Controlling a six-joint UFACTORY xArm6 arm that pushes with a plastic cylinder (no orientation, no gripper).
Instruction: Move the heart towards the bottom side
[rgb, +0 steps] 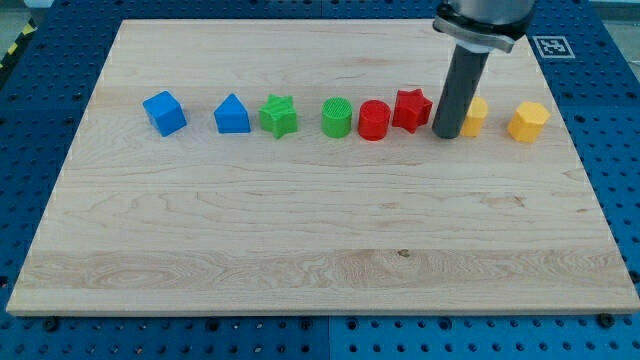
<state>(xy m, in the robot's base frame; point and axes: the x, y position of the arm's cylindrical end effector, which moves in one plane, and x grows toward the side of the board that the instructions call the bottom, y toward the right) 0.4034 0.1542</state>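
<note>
Several blocks stand in a row across the upper half of the wooden board (320, 250). My rod comes down from the view's top right, and my tip (446, 134) rests on the board between the red star (411, 108) and a yellow block (478, 115). The rod hides the left part of that yellow block, so its shape is unclear; it may be the heart. My tip is right beside its left edge; I cannot tell if they touch. A yellow hexagon-like block (528, 121) lies further right.
From the view's left the row holds a blue cube (164, 112), a blue house-shaped block (232, 115), a green star (279, 116), a green cylinder (337, 117) and a red cylinder (373, 120). A blue perforated table surrounds the board.
</note>
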